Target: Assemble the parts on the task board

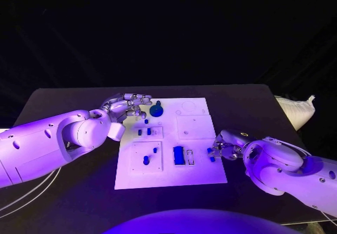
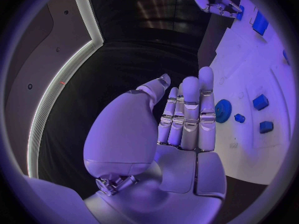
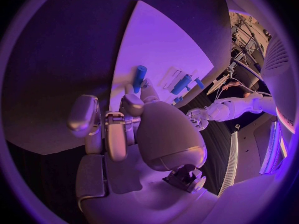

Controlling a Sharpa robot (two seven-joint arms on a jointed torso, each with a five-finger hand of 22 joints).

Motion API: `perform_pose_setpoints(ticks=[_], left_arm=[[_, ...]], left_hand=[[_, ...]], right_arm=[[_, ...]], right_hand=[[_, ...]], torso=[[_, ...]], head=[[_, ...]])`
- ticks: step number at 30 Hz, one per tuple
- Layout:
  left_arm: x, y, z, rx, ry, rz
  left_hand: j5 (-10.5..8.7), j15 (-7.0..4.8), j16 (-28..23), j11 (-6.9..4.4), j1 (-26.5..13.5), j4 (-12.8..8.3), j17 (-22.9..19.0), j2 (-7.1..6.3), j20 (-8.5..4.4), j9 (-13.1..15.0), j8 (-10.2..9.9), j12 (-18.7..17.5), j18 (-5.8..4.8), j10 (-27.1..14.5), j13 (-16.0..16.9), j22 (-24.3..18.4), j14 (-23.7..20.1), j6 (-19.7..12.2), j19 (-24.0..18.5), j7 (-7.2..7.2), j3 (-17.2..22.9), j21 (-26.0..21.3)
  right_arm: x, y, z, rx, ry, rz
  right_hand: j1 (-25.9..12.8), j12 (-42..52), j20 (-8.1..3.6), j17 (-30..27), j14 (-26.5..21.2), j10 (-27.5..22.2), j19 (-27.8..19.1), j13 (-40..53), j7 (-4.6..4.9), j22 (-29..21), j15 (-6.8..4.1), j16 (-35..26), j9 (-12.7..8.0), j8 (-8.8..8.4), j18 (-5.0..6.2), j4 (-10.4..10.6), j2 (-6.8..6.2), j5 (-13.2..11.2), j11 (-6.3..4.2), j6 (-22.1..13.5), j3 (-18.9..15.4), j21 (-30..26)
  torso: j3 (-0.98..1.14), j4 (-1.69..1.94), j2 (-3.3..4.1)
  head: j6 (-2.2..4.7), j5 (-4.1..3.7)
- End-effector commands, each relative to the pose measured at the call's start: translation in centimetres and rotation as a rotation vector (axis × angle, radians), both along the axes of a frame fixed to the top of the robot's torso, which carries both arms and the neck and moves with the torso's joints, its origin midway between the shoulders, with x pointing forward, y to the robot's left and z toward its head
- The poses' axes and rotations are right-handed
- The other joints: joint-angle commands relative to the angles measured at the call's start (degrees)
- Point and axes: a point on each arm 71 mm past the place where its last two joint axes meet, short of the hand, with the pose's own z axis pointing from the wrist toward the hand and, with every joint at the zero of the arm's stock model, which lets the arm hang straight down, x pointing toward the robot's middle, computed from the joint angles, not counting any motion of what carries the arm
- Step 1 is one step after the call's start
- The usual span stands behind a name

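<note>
Nearest the head camera, the right hand [image 1: 226,147] sits at the task board [image 1: 203,178] on its right edge, fingers curled in toward the board. From the right wrist view its fingertips [image 3: 132,100] close round a short blue peg [image 3: 139,77]; the peg's long axis runs straight out from the fingertips, free end pointing away from the palm and over the white plate. In the head view the same peg shows as a small blue piece just at the fingers of this hand, beside the board's edge.

Just beyond those fingers, toward the board's middle, a blue rectangular block [image 1: 178,155] lies with its long axis running toward and away from the robot, and a slimmer pale-framed slot part [image 1: 189,157] lies parallel to it, closer to the right hand.

Over at the board's far left corner the left hand [image 1: 128,107] hovers with nothing in it; in the left wrist view its fingers [image 2: 190,109] stand straight and side by side, thumb a little apart. Just past its fingertips lies a blue gear [image 1: 157,111], flat on the board, with a small stub on its far side. Nearer the robot from that hand, two small blue pegs [image 1: 144,131] stand in a square recess, and two more small blue pieces stand in the square recess closest to the robot.
</note>
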Motion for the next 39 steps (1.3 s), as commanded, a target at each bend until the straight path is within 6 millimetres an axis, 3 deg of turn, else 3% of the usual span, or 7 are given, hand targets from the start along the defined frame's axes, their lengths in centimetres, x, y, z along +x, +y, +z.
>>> perform_pose_setpoints(ticks=[1, 7, 16, 24, 34, 36, 39], left_arm=[[-0.1, -0.2, 0.1, -0.01, -0.007, -0.018], [-0.1, -0.2, 0.1, -0.009, -0.006, -0.019], [-0.1, -0.2, 0.1, -0.009, -0.003, -0.022], [-0.1, -0.2, 0.0, -0.007, -0.002, -0.023], [-0.2, -0.2, 0.0, -0.005, -0.002, -0.027], [-0.2, -0.2, 0.0, -0.005, -0.002, -0.028], [-0.2, -0.2, 0.0, -0.005, -0.001, -0.029]], left_hand=[[-0.17, 0.03, 0.0, -0.14, -0.1, 0.0, -0.1, 0.71, 0.18, 0.0, 0.3, 0.2, 1.0, -0.4, 0.0, -0.1, -0.3, -0.5, -0.1, -0.04, -0.3, -0.4], [-0.16, 0.04, 0.0, -0.13, 0.0, -0.1, -0.1, 0.81, 0.19, 0.0, 0.3, 0.3, 1.01, -0.5, 0.0, -0.1, -0.3, -0.6, -0.1, -0.04, -0.4, -0.5], [-0.16, 0.04, 0.0, -0.13, 0.0, -0.1, -0.1, 0.81, 0.19, 0.0, 0.3, 0.3, 1.01, -0.5, 0.0, -0.1, -0.3, -0.6, -0.1, -0.04, -0.4, -0.5], [-0.17, 0.04, 0.0, -0.13, 0.0, -0.1, -0.1, 0.8, 0.19, 0.0, 0.3, 0.3, 1.01, -0.5, 0.0, -0.2, -0.4, -0.6, -0.1, -0.03, -0.4, -0.5], [-0.17, 0.04, 0.0, -0.13, 0.0, -0.1, -0.1, 0.8, 0.19, 0.0, 0.3, 0.3, 1.01, -0.5, 0.0, -0.2, -0.4, -0.6, -0.1, -0.03, -0.4, -0.5], [-0.17, 0.04, 0.0, -0.13, 0.0, -0.1, -0.1, 0.8, 0.19, 0.0, 0.3, 0.3, 1.01, -0.5, 0.0, -0.2, -0.4, -0.6, -0.1, -0.03, -0.4, -0.5], [-0.17, 0.04, 0.0, -0.13, 0.0, -0.1, -0.1, 0.8, 0.19, 0.0, 0.3, 0.3, 1.01, -0.5, 0.0, -0.2, -0.4, -0.6, -0.1, -0.03, -0.4, -0.5]], right_arm=[[-0.1, 0.2, -0.3, -0.056, 0.0, 0.036], [-0.1, 0.6, -0.6, -0.147, -0.017, 0.095], [-0.5, 1.8, -1.6, -0.308, -0.017, 0.203], [-0.6, 2.1, -1.8, -0.344, -0.033, 0.226], [-0.6, 2.4, -0.9, -0.16, -0.087, 0.143], [-0.7, 2.5, -0.6, -0.098, -0.1, 0.118], [-0.8, 2.8, 0.0, -0.008, -0.11, 0.08]], right_hand=[[-0.5, -0.1, 0.03, 10.8, 5.2, 0.1, -0.5, 0.1, 0.0, -0.1, 0.06, -0.3, -0.1, -0.19, -0.18, 0.4, 0.08, 0.2, -0.3, 0.5, 0.0, -0.4], [0.6, 0.2, -0.1, 10.9, 5.2, 0.3, -0.4, 0.3, -0.27, 0.1, -0.14, -0.3, 0.0, -0.21, -0.21, 0.0, -0.02, 0.1, -0.54, 1.0, 0.6, -0.3], [3.7, 0.2, -0.42, 11.2, 5.3, 0.4, 0.0, 0.4, -0.54, 0.7, -0.43, -0.2, 0.1, -0.53, -0.34, -1.5, -0.37, -3.6, -0.83, 1.7, 2.4, -0.1], [6.2, 0.0, -0.56, 11.3, 5.3, 0.4, 0.0, 0.4, -0.69, 0.8, -0.58, -0.1, 0.1, -0.89, -0.38, -3.0, -0.2, -3.7, -1.0, 1.9, 4.5, -0.1], [9.2, 0.1, -0.8, 11.3, 5.3, 0.5, 0.2, 0.8, -0.53, 1.0, -0.68, -0.1, 0.1, -1.86, -0.41, -5.6, 2.27, -1.0, -1.03, 1.5, 11.4, 0.0], [9.1, -1.0, -0.69, 11.4, 5.3, 0.0, 0.1, 0.0, -0.17, 0.9, -0.47, -0.1, 0.1, -2.23, -0.39, -6.2, 2.02, -0.7, -0.75, 1.2, 13.9, -0.1], [6.6, -1.3, -0.34, 11.6, 5.4, 0.3, 0.1, -0.1, -0.09, 1.1, -0.31, 0.0, 0.3, -2.65, -0.44, -6.6, 0.05, -1.0, -0.72, 1.4, 19.5, 0.0]], torso=[[-0.03, -0.14, 0.02], [0.01, -0.09, -0.04], [0.0, 0.07, -0.07], [-0.05, -0.12, -0.04], [0.02, -0.09, -0.05], [0.01, -0.07, -0.03], [0.02, -0.1, -0.02]], head=[[-0.11, 0.09], [-0.26, 0.09], [-0.39, 0.08], [-0.4, 0.22], [-0.3, 0.17], [-0.27, 0.17], [-0.21, 0.18]])
